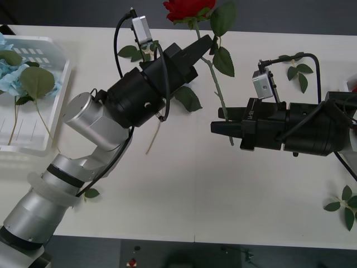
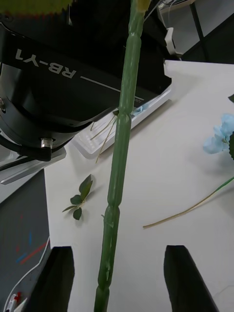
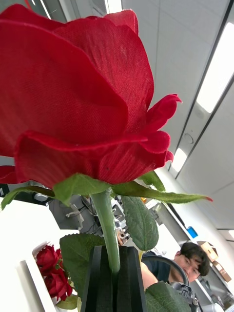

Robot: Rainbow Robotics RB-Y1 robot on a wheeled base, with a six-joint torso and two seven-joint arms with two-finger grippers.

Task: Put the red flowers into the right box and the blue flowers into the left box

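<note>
Left claw (image 1: 207,43) clamped on rose stem (image 1: 215,84) just under bloom (image 1: 187,8), far centre above bench (image 1: 223,201). Stem runs toward near side between spread fingers of right claw (image 1: 218,127); handover to right pending.

The white table (image 1: 184,195) runs nearly wall to wall from where I stand. Seen from above, a loose green leaf sprig (image 1: 298,72) lies at two o'clock and another sprig (image 1: 346,206) at four o'clock, by the edge. A small leaf (image 1: 91,193) sprig sits at eight o'clock. The leaves at eleven o'clock (image 1: 129,52) may be loose too. Long ceiling lights (image 3: 217,73) glow overhead.
</note>
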